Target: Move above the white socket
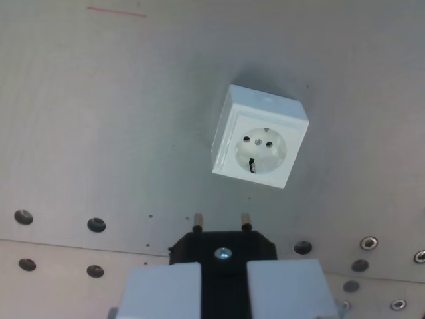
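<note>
The tool (224,282) sits at the near edge of the wrist view, its two pale fingers (159,291) squeezed tight on a black plug (223,247); the plug's two pins point far; the white socket (260,136) rests on the grey tabletop (99,119), farther off and slightly right.

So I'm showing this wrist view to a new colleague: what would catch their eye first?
The white socket first, a square box alone on the grey table, right of centre and slightly turned. Next the black plug at the bottom edge, its two pins pointing up toward the socket, clamped between the gripper's pale fingers. The plug sits below the socket in the picture, apart from it.
</note>
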Controlling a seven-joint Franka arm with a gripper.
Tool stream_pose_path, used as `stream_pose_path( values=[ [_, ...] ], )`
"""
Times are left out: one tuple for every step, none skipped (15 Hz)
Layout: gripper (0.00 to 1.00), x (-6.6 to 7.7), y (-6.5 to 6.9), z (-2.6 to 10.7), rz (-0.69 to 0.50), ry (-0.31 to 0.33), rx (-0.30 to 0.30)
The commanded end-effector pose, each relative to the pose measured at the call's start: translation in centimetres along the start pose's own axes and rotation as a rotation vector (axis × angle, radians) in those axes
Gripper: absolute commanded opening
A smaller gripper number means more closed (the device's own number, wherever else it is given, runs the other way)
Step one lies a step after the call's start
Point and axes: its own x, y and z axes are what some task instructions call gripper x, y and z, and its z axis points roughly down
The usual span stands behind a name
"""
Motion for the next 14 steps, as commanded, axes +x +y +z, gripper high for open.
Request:
stream_pose_path(
  values=[
    [0.00, -0.4, 0.4, 1.5, 0.113, 0.090, -0.031],
    [0.00, -0.6, 0.5, 2.0, 0.121, 0.091, -0.032],
    [0.00, -0.7, 0.6, 2.5, 0.131, 0.092, -0.032],
    [0.00, -0.9, 0.8, 3.0, 0.141, 0.093, -0.032],
    [0.00, -1.1, 0.9, 3.5, 0.147, 0.097, -0.034],
    [0.00, -1.3, 1.0, 4.0, 0.154, 0.096, -0.034],
    [0.00, -1.4, 1.1, 4.6, 0.163, 0.099, -0.035],
    [0.00, -1.6, 1.2, 5.1, 0.172, 0.103, -0.036],
    [0.00, -1.8, 1.3, 5.6, 0.178, 0.104, -0.036],
    [0.00, -2.0, 1.4, 6.1, 0.184, 0.104, -0.036],
    [0.00, -2.2, 1.5, 6.6, 0.193, 0.105, -0.037],
    [0.00, -2.4, 1.6, 7.1, 0.201, 0.107, -0.037],
    [0.00, -2.6, 1.8, 7.7, 0.204, 0.107, -0.037],
    [0.00, -2.7, 1.9, 8.2, 0.209, 0.107, -0.037]
  ],
)
